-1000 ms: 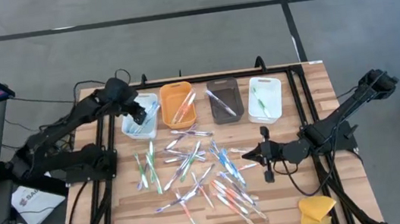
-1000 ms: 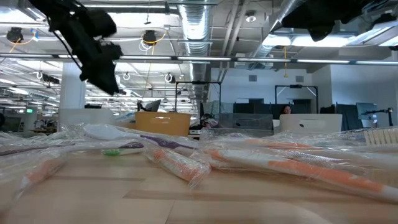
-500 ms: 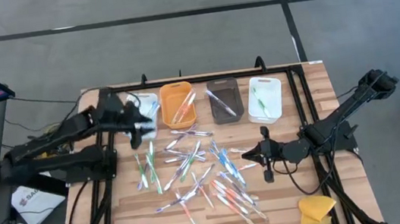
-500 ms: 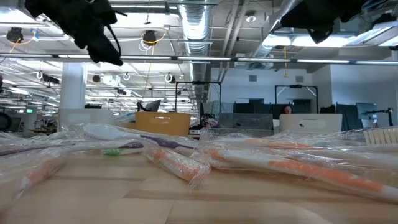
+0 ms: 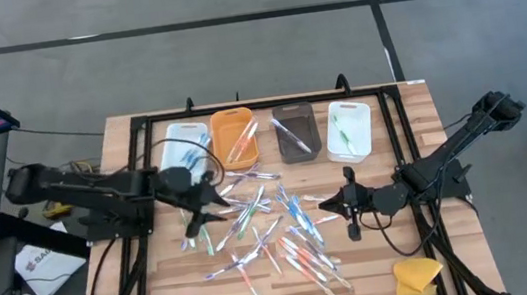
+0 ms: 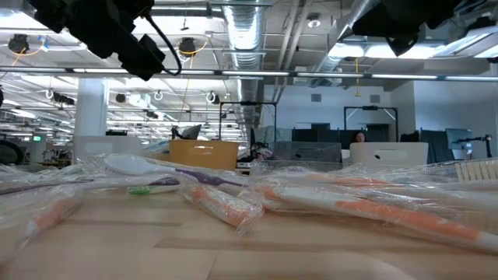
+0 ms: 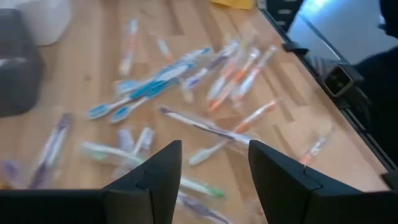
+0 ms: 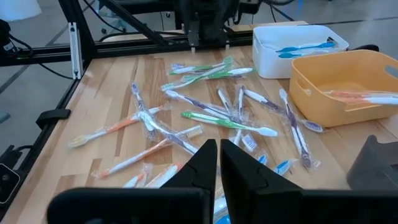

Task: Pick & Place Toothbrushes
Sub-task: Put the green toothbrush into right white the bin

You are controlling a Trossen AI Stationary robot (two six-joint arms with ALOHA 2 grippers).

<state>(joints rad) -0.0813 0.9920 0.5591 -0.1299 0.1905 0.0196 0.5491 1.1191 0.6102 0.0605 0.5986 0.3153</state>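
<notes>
Several wrapped toothbrushes (image 5: 258, 227) with blue, green, orange and purple handles lie scattered flat on the wooden table. They also show in the left wrist view (image 7: 149, 84) and in the right wrist view (image 8: 230, 121). My left gripper (image 5: 209, 198) hangs open above the left part of the heap. Nothing is between its fingers (image 7: 160, 177). My right gripper (image 5: 335, 202) is shut and empty, held above the table at the heap's right side, pointing toward it (image 8: 217, 163).
Four small trays stand in a row at the far side: white (image 5: 183, 145) with blue brushes, orange (image 5: 234, 136), dark (image 5: 294, 132) and white (image 5: 349, 129) with a green brush. A yellow lump (image 5: 418, 280) lies at the near right corner. A black frame (image 5: 268, 105) borders the table.
My left gripper has swung from above the far-left white tray toward the table's near edge and a little right. It now hangs over the heap of toothbrushes and has turned about on the way. My right gripper has kept still.
</notes>
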